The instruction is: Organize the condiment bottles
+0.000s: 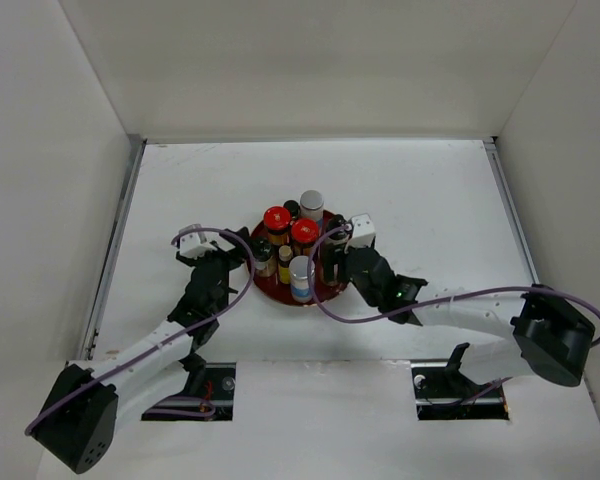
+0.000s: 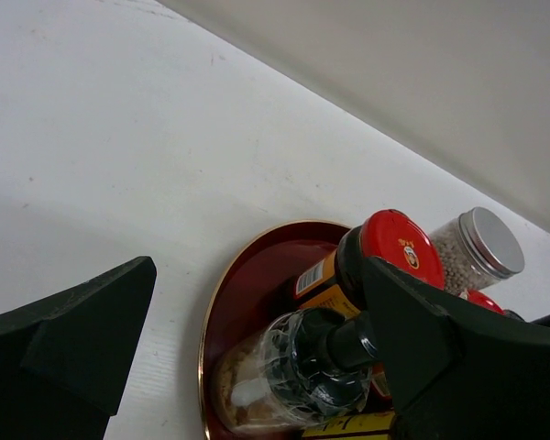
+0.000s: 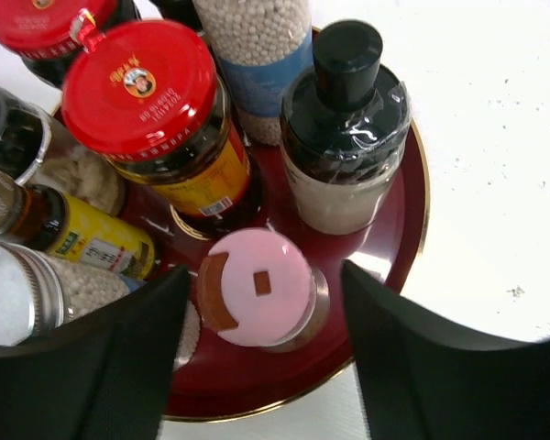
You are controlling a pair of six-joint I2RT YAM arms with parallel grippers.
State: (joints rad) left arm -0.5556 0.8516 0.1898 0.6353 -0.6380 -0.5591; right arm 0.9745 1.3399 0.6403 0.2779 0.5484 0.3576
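Crowding on plate [image 3: 414,215] at middle of tabletop [image 1: 430,190], condiment bottles [image 1: 292,248] touching. Right claw [image 3: 262,271] released, straddling pink-capped bottle [image 3: 257,295] at right edge; risks nudging red-lidded jar [image 3: 142,87] if closed off-centre. Left claw [image 2: 257,270] released, flanking left rim, liable to clip black-capped jar [image 2: 325,353].

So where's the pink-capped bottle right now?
In the right wrist view, the pink-capped bottle stands at the rim of the plate, between the open jaws of the right gripper, just in front of a red-lidded jar and a black-capped bottle.
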